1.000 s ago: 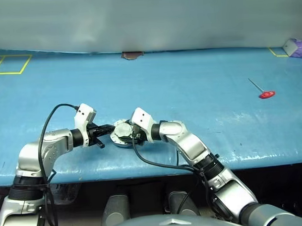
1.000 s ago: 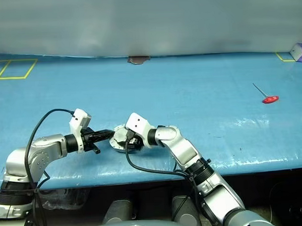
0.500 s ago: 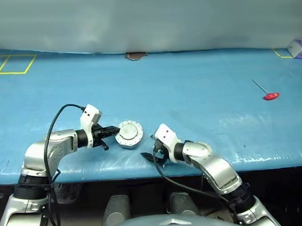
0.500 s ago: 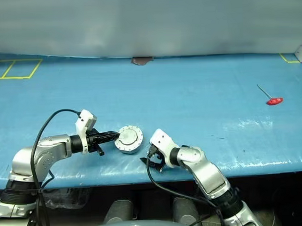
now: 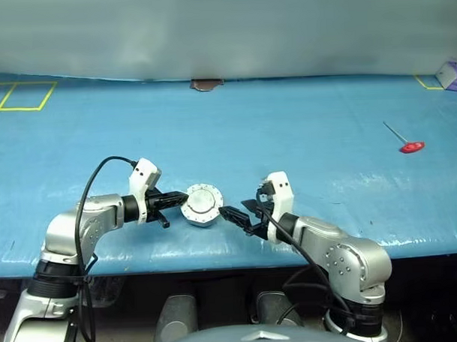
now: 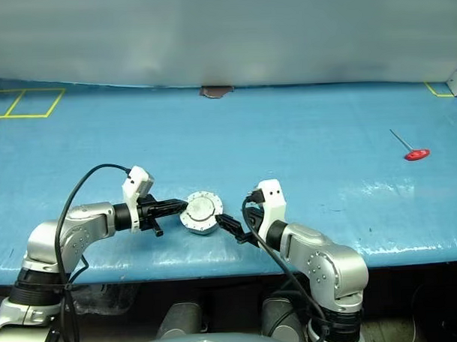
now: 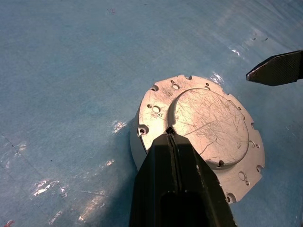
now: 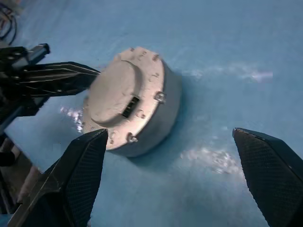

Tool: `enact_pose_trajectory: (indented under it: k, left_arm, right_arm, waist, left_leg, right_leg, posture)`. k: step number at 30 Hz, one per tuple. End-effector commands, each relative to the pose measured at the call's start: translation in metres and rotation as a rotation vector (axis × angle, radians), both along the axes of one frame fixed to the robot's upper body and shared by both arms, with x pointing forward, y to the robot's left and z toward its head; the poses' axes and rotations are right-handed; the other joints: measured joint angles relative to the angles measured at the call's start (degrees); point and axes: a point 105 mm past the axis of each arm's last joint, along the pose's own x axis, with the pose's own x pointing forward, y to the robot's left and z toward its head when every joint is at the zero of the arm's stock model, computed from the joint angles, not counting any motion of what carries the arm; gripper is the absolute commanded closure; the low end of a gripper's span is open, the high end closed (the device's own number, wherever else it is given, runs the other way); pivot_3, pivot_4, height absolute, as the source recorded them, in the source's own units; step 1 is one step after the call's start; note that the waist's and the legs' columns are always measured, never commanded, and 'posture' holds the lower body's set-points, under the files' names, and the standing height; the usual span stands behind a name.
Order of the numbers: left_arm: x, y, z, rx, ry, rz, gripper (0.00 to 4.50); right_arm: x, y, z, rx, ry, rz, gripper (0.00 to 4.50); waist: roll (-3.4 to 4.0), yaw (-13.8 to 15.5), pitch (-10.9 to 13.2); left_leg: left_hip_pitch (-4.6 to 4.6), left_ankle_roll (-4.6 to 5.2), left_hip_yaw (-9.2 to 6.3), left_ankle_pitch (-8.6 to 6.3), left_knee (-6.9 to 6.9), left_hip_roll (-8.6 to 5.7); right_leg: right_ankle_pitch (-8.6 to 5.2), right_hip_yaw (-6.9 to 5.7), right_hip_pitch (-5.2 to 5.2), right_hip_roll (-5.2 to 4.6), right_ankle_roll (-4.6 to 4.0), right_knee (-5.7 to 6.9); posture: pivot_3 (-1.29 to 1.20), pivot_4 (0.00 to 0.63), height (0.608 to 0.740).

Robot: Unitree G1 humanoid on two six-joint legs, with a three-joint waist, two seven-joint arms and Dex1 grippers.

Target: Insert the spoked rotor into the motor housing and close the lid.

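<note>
Lid (image 5: 202, 204) seated closed on motor housing (image 8: 161, 116), on blue bench (image 5: 287, 131). Left gripper (image 5: 178, 197) jaws clenched, tip pressed on lid. Right gripper (image 5: 234, 216) jaws released, just beside housing.

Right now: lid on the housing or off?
On. The lid sits flush on the motor housing; no windings show.

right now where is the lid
In the head views the lid sits on the blue table near its front edge, between the shut left pincer touching it and the open right pincer.
</note>
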Motion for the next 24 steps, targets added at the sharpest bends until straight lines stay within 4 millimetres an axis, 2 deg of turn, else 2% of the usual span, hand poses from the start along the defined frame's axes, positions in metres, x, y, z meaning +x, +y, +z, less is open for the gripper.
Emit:
enact_pose_trajectory:
  k: [1,6,9,15,20,24]
  left_arm:
    - [-0.005,-0.001,-0.007,0.012,0.033,-0.009,4.5]
    - [-0.006,0.003,-0.007,0.016,0.029,0.004,4.5]
    - [-0.007,0.006,-0.006,0.018,0.028,0.012,4.5]
    - [-0.009,0.008,-0.006,0.02,0.03,0.019,4.5]
    - [-0.009,0.008,-0.006,0.017,0.029,0.022,4.5]
    - [-0.008,0.008,-0.007,0.012,0.029,0.024,4.5]
  right_arm:
    - [0.012,0.044,0.025,0.216,0.005,0.015,0.05]
    - [0.014,0.053,0.018,0.283,0.079,0.005,0.05]
    - [0.013,0.061,0.024,0.365,0.095,0.016,0.05]
    - [0.013,0.078,0.052,0.563,0.09,0.083,0.05]
    - [0.015,0.085,0.063,0.665,0.113,0.109,0.05]
    - [0.016,0.09,0.059,0.681,0.152,0.117,0.05]
  waist:
    - [0.03,-0.2,0.0]
    - [-0.11,-0.8,-0.1]
    - [-0.16,-1.0,-0.1]
    - [-0.1,-1.4,-0.1]
    - [0.1,-1.5,0.0]
    - [0.07,-1.2,0.0]
  left_leg:
    - [0.0,0.04,0.03,-0.02,-0.01,-0.29]
    - [0.25,0.06,-0.04,-0.02,-0.01,-0.21]
    - [0.3,0.07,-0.12,-0.02,-0.01,-0.18]
    - [0.18,0.08,-0.1,-0.01,-0.03,-0.17]
    - [0.06,0.09,-0.09,-0.01,-0.05,-0.18]
    - [-0.03,0.13,-0.15,-0.04,-0.1,-0.26]
  right_leg:
    - [0.06,0.03,-0.03,-0.05,-0.04,0.01]
    - [-0.12,-0.07,0.07,-0.02,0.2,0.01]
    - [-0.13,-0.07,0.07,-0.02,0.2,0.01]
    - [-0.11,-0.03,0.07,-0.01,0.19,0.06]
    - [-0.09,-0.03,-0.03,0.03,0.22,0.07]
    - [0.04,-0.05,0.01,0.06,0.45,0.04]
  posture:
    - [0.0,0.15,0.74]
    - [0.0,0.15,0.74]
    - [0.0,0.15,0.74]
    - [0.0,0.15,0.74]
    - [0.0,0.15,0.74]
    - [0.0,0.15,0.74]
